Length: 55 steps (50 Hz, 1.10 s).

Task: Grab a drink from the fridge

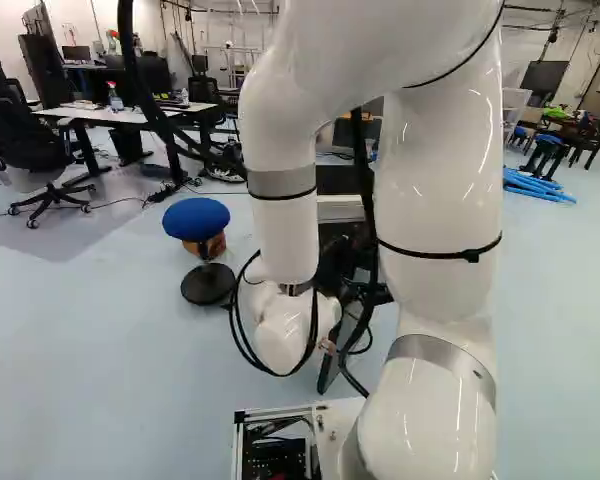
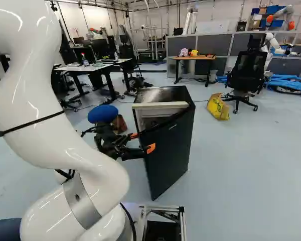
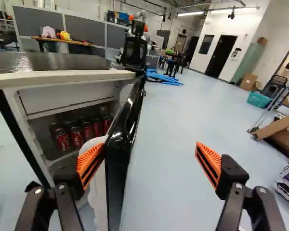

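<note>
In the right base view my gripper (image 2: pixel 142 142) is at the fridge (image 2: pixel 163 94), by the free edge of its partly open black door (image 2: pixel 171 153). The wrist view shows the gripper (image 3: pixel 148 162) wide open, with the door's edge (image 3: pixel 118 159) between its fingers. One orange finger (image 3: pixel 90 163) overlaps the door's white inner side; whether it touches cannot be told. The other finger (image 3: pixel 209 163) stands well off the outer side. Several red drink cans (image 3: pixel 76 136) stand on a shelf inside the fridge, beyond the inner finger.
A blue stool (image 2: pixel 103 114) stands beside the fridge in the right base view. Behind the fridge are a yellow bag (image 2: pixel 218 107), an office chair (image 2: pixel 247 75) and a wooden table (image 2: pixel 194 57). A white desk (image 1: pixel 120 115) is at the left base view's left. Another robot (image 2: pixel 272 42) stands far back.
</note>
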Available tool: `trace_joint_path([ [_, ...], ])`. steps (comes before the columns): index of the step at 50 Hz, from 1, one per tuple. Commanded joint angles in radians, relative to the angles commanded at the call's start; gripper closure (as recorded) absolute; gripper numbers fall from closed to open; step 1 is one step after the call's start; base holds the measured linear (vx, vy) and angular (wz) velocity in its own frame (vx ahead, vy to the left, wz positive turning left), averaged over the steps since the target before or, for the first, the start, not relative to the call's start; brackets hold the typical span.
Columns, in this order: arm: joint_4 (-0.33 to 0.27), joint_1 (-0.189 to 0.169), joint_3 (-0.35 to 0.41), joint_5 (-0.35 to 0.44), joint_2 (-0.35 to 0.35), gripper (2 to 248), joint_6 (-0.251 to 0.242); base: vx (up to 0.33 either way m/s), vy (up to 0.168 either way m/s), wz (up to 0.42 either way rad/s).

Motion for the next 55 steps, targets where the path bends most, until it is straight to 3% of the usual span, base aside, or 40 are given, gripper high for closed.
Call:
trace_joint_path([
  [17, 0.115, -0.011, 0.011, 0.020, 0.000, 3, 0.000, 0.000, 0.000, 0.000],
  [27, 0.122, -0.031, 0.006, 0.020, 0.001, 3, 0.000, 0.000, 0.000, 0.000],
  [55, 0.163, -0.159, -0.039, 0.004, 0.008, 3, 0.000, 0.000, 0.000, 0.000],
])
